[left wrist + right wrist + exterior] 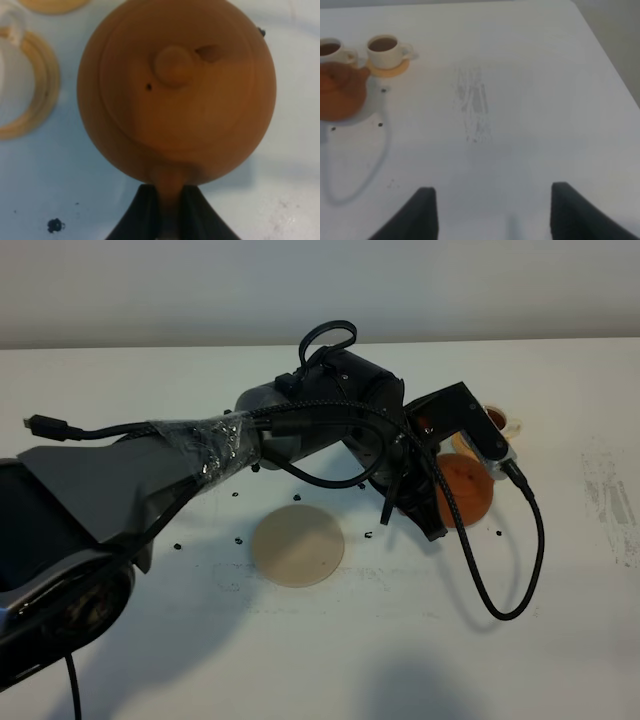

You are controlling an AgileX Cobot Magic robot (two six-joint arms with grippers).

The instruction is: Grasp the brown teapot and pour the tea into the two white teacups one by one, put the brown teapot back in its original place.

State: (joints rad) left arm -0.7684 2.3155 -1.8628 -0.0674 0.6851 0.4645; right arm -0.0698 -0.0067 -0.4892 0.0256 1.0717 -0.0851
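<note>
In the left wrist view the squat reddish-brown clay teapot (175,90) is seen clamped by its handle between the closed black jaws of the left gripper (170,210); in the right wrist view both small white handled teacups (386,50) just beyond it already look filled, while the right gripper (487,215) hangs wide open, holding nothing. The return step is therefore judged to be in hand, calling for a carry back to the flat round tan coaster disc (298,546), which lies bare and well apart from the teapot. In the exterior high view the left arm hides most of the teapot and cups, whether the pot is touching the table cannot be told, and one cup is cut off at the right wrist view's edge.
</note>
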